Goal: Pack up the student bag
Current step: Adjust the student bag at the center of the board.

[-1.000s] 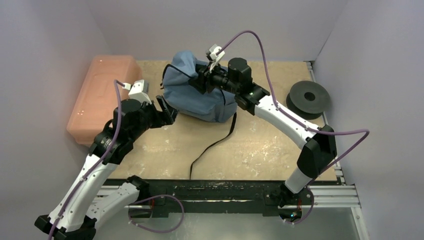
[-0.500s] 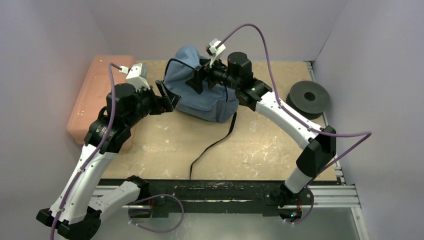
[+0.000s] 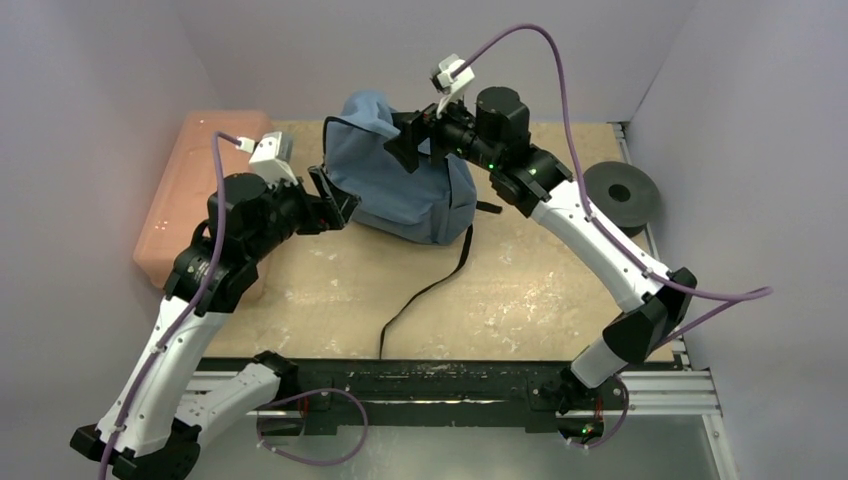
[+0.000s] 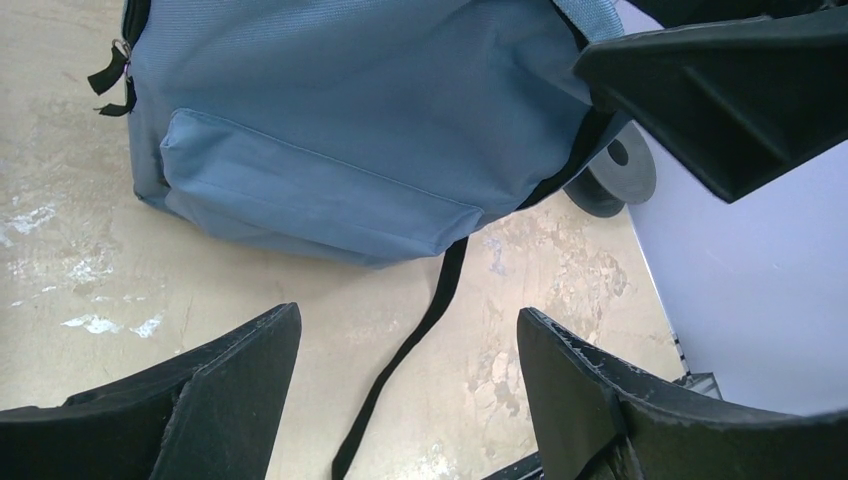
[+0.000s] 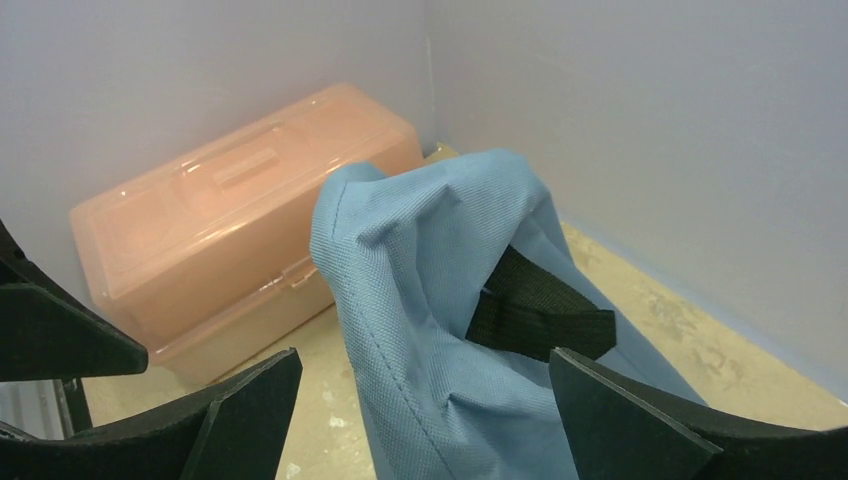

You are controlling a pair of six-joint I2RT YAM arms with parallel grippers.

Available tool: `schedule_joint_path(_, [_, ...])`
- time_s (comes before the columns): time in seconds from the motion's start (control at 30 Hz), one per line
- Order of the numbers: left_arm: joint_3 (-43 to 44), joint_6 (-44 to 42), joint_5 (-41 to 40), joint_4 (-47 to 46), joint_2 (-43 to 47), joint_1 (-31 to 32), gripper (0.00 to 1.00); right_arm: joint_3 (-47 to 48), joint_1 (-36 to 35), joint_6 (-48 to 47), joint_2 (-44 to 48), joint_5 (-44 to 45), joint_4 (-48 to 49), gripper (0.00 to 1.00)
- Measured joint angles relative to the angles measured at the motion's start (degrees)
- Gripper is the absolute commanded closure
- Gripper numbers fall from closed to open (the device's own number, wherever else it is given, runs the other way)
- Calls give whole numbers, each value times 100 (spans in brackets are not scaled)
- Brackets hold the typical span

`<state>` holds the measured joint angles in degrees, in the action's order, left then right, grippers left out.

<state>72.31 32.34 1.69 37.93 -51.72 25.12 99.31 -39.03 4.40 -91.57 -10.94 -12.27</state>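
Salmon-pink lidded box [image 3: 200, 190] at table [image 3: 520, 290] left edge; black spool [image 3: 622, 188] far right, lying flat.

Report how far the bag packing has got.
Done: nothing visible; the soft blue-grey fabric backpack sits slumped, its inside hidden. In hand: both claws are open and empty, the right claw over the backpack's black top loop, the left claw facing its front pocket. Left, probably: grasp and open the backpack, then load it; the salmon-pink plastic box is shut and the black disc-shaped spool lies apart.

Even, soft overhead light; faint shadows; mild glare on pink box [image 3: 205, 190]; all views sharp.
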Motion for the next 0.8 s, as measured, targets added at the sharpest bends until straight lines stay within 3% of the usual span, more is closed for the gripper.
schedule_joint_path(0.3, [-57, -57, -195, 66, 437, -2, 21, -24, 4, 136, 815, 743, -127, 1])
schedule_joint_path(0.63, [647, -815, -1399, 551, 1412, -7, 19, -1464, 11, 592, 3591, 3722, -671, 1])
schedule_joint_path(0.8, [1176, -1300, -2107, 487, 2114, -13, 18, -1928, 11, 636, 4815, 4782, -1038, 1])
